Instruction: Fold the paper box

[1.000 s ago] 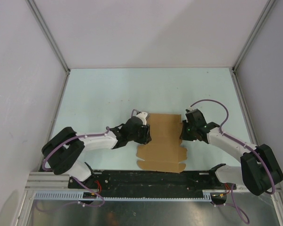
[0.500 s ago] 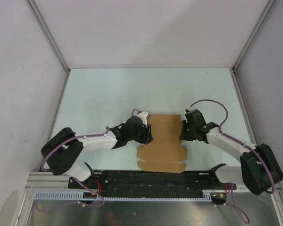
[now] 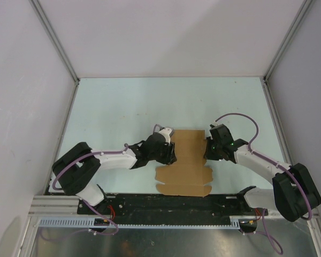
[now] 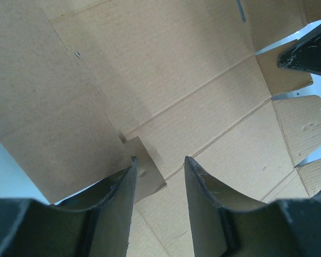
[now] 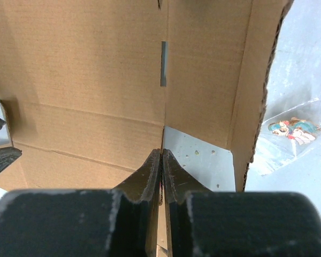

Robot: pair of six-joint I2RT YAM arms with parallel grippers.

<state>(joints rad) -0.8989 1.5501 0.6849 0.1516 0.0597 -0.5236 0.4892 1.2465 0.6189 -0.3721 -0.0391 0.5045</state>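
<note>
The paper box (image 3: 186, 163) lies as a flat brown die-cut sheet on the pale table (image 3: 112, 107), close to the near edge and between my two arms. My left gripper (image 3: 170, 155) sits at the sheet's left edge, its fingers (image 4: 117, 198) parted to a middling gap with nothing clamped between them; a small tab (image 4: 145, 170) lies just beside one finger. My right gripper (image 3: 207, 154) is at the right edge, fingers pressed together on a thin raised flap of the sheet, seen edge-on. A small clear packet (image 5: 289, 131) with a colourful print lies on the table beside the sheet's edge
</note>
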